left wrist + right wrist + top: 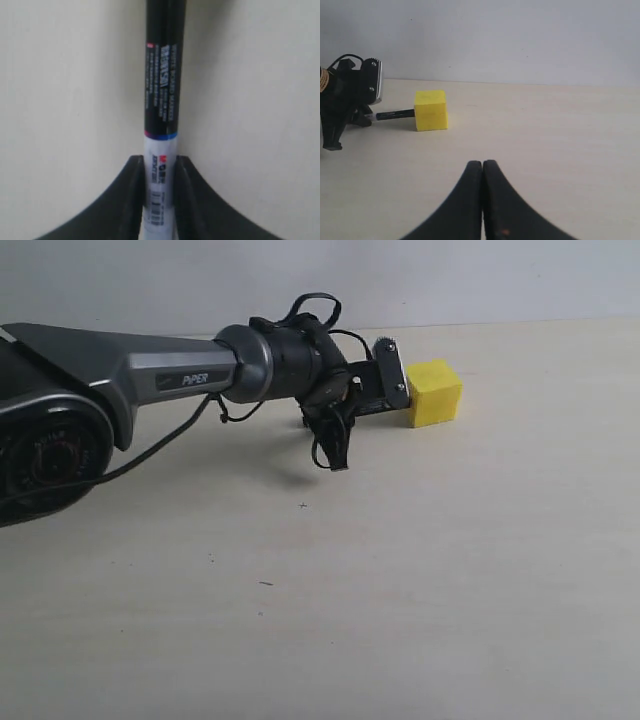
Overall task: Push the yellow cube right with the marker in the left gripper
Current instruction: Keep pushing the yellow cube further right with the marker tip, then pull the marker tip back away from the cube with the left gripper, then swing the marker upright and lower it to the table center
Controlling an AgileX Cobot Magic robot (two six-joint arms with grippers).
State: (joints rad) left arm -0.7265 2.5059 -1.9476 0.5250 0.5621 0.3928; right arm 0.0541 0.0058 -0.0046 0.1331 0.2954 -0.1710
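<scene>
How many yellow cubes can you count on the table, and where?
1. The yellow cube rests on the table at the tip of the marker; no other shows.

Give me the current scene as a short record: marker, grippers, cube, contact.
marker: clamped in the left gripper, fingers on its white barrel, black end pointing out
yellow cube: flat on the table, right of the left gripper in the exterior view
contact: marker tip appears to meet the cube's side face
right gripper: shut, empty, apart from the cube
</scene>
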